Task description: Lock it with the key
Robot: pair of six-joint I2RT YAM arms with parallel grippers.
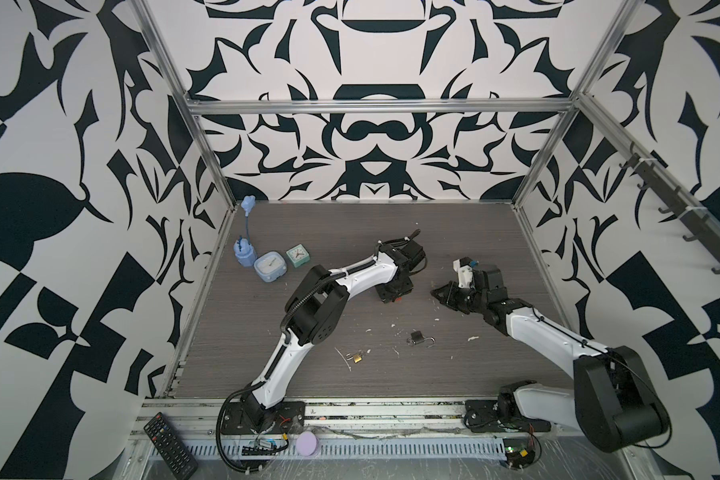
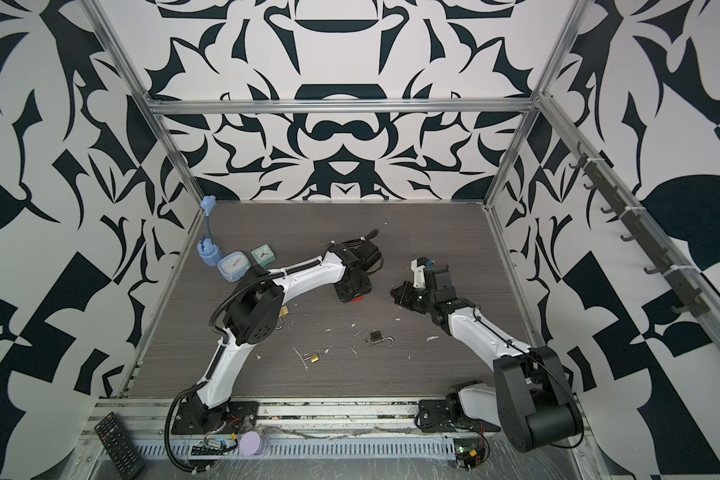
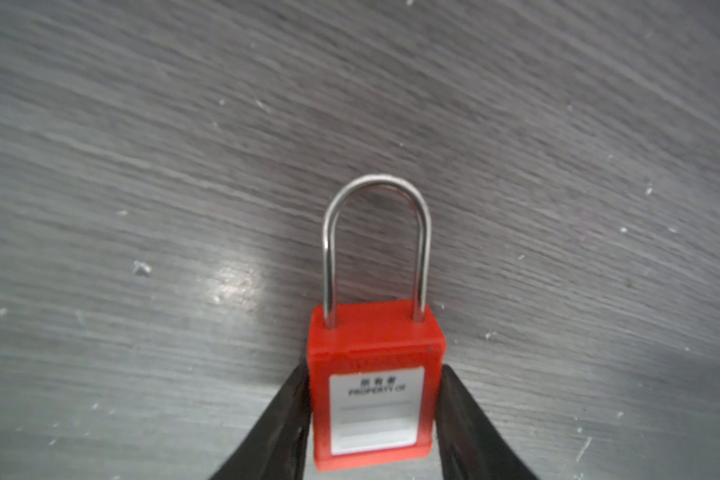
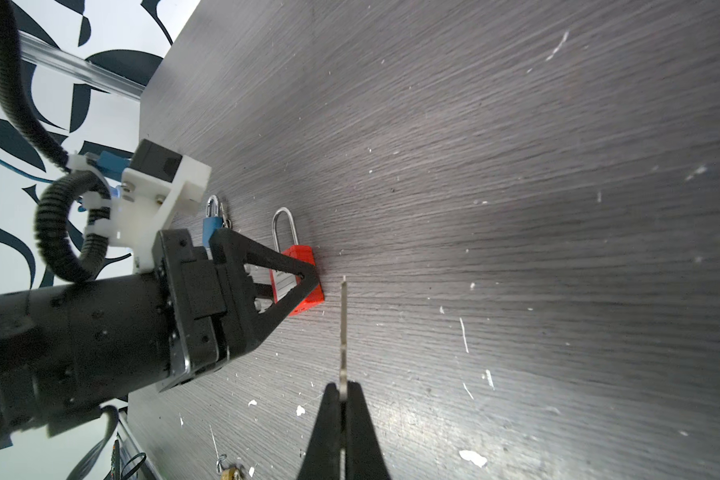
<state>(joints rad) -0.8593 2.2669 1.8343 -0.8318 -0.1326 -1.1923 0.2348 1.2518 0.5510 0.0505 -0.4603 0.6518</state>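
In a top view the left hand [image 1: 393, 294] covers all but a sliver of the red padlock [image 1: 400, 298]. Its fingers [image 3: 283, 432] run off the left wrist view; whether they press the padlock is unclear, and the label's [image 3: 377, 409] print is blurred. The key's [image 4: 343, 332] head is hidden in the right hand's [image 4: 343, 392] pinch. A brass padlock [image 4: 230, 473] is cut by the frame edge.

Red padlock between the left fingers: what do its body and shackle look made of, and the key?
The red padlock has a matte body, probably moulded plastic, with a white printed label. Its shackle is bright polished metal, likely steel. The key looks thin, silvery metal, seen edge-on.
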